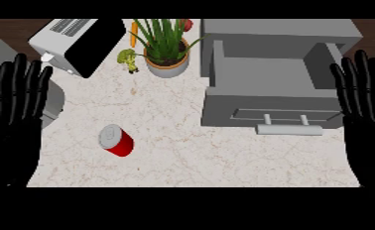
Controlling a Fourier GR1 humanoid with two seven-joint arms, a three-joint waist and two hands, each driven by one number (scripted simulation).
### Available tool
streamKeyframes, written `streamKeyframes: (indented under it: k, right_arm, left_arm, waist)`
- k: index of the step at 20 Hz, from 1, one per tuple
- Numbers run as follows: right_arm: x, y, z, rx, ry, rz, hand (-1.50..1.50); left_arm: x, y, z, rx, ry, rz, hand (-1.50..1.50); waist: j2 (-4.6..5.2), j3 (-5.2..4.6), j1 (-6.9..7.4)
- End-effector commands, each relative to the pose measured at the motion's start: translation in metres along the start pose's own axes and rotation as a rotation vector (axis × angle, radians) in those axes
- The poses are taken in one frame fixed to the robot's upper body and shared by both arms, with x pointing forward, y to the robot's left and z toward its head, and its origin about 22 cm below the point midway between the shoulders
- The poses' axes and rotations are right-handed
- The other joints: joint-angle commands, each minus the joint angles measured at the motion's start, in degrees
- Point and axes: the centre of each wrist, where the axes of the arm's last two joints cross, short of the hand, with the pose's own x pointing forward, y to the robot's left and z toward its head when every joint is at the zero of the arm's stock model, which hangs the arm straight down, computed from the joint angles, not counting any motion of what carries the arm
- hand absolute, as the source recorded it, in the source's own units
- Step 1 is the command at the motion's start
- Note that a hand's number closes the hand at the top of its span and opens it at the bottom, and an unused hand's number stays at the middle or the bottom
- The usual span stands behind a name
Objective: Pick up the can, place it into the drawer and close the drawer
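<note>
A pale marbled tabletop (190, 149) carries a toaster (77, 43), a potted plant (167, 50) and a grey drawer (267, 83) pulled open at the right. The red can (117, 140) stands upright near the front left, well apart from the drawer. The left hand (21, 105) and right hand (357, 100) rest at the edges, fingers straight and holding nothing. The task seems unstarted: the pick-up comes first, likely calling for the left hand to reach in and curl round the can.
</note>
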Motion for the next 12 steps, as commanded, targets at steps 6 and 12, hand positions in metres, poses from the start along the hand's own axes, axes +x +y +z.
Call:
streamKeyframes:
  k: [6,12]
  right_arm:
    - [-0.006,-0.002,-0.007,-0.046,-0.042,0.026,-1.50]
    - [-0.014,-0.020,0.025,-0.111,0.323,0.026,-1.50]
  left_arm:
    - [0.019,-0.029,0.028,-0.277,-0.080,0.202,-1.50]
    - [0.017,-0.031,0.042,-0.184,0.373,0.037,-1.50]
  waist:
    - [3.25,1.48,-0.13]
    - [3.16,1.56,-0.87]
